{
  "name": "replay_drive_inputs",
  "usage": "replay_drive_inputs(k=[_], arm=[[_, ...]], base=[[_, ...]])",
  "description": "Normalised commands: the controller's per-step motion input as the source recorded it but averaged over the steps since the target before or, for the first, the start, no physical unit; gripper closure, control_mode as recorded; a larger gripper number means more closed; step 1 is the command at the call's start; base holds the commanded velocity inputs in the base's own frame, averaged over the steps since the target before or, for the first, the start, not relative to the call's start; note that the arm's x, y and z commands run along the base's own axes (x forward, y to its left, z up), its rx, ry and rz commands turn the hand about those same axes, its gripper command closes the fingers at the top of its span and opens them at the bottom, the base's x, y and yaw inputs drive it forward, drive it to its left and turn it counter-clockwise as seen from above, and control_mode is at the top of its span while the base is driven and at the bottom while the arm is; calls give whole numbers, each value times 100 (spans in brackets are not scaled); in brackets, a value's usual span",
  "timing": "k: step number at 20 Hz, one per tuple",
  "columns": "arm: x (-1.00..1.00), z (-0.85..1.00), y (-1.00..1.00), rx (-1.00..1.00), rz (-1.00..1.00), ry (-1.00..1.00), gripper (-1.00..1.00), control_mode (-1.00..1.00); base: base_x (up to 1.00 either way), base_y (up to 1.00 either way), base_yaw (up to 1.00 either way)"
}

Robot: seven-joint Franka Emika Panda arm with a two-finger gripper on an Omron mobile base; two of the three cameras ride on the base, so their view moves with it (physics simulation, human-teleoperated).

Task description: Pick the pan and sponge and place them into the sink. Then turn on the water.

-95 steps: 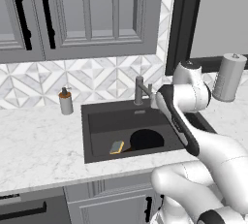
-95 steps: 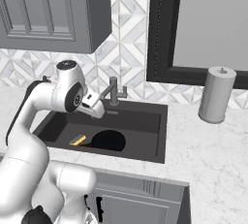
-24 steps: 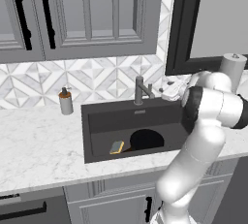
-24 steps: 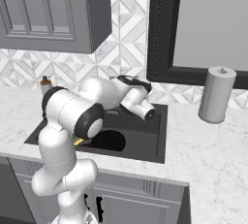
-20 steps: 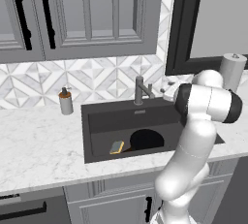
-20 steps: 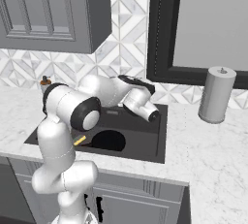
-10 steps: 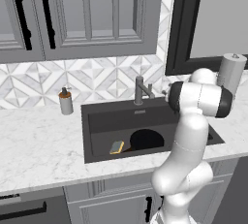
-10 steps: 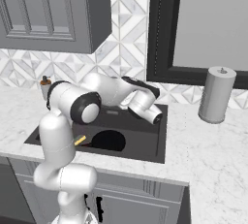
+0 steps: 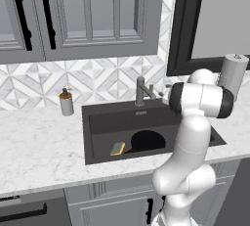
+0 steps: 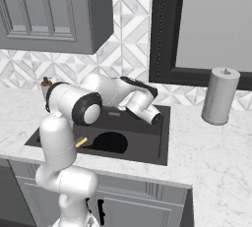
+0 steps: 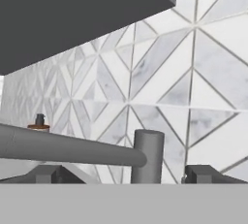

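Matte charcoal rectangular sink [image 9: 102, 122] holds a round black pan [image 9: 148, 141] beside a yellow sponge [image 9: 117, 148]; the claw [image 11: 123, 177] stands spread near the smooth grey cylindrical faucet [image 11: 147, 156].

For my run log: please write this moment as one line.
pan: in sink | sponge: in sink | fingers: open, at faucet | water: off

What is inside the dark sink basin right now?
The dark charcoal rectangular sink holds the small yellow sponge and the round black frying pan, lying beside each other. The white arm covers the basin's right part.
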Motion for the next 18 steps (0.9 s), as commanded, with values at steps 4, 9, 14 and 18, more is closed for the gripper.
replay_drive_inputs(k=[4, 9, 14, 18], arm=[[25, 0, 0, 0, 0, 2, -100, -100], [26, 0, 10, 0, 0, 1, -100, -100], [27, 0, 0, 0, -2, 0, -100, -100], [21, -3, 0, 0, -8, 0, -100, -100]], base=[[0, 0, 0], [0, 0, 0], [0, 0, 0], [0, 0, 0]])
